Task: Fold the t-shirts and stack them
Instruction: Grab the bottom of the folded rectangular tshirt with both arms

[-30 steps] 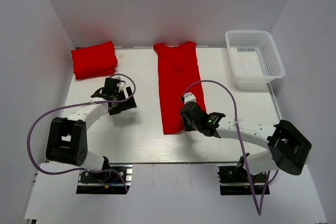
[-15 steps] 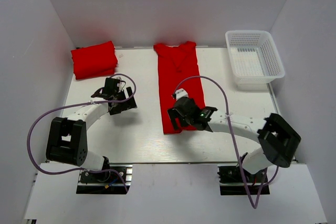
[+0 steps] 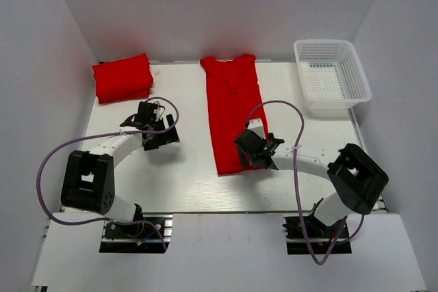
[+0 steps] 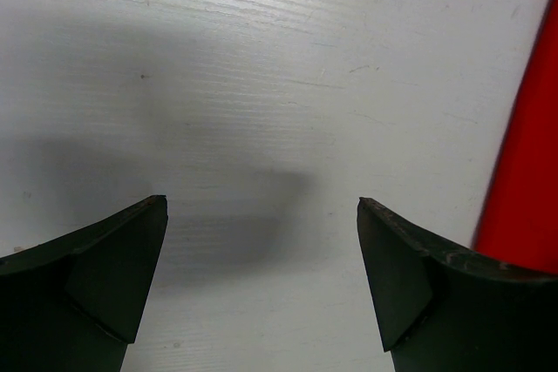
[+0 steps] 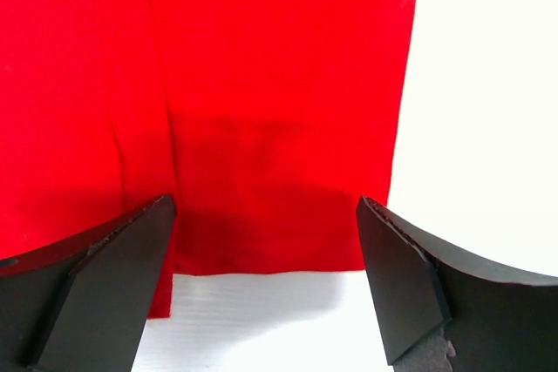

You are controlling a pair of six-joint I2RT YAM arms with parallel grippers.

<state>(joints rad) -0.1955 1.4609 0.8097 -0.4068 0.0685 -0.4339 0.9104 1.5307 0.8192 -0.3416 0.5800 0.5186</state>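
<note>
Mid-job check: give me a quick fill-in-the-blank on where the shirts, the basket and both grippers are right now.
1. The right gripper hovers with its jaws ___ over the near end of the strip-folded t-shirt.
2. The folded t-shirt stack lies at the far ___ corner of the table.
3. The left gripper hangs open above the bare ___, touching no cloth.
4. The white mesh basket sits at the far ___.
Missing words: open; left; table; right.
</note>
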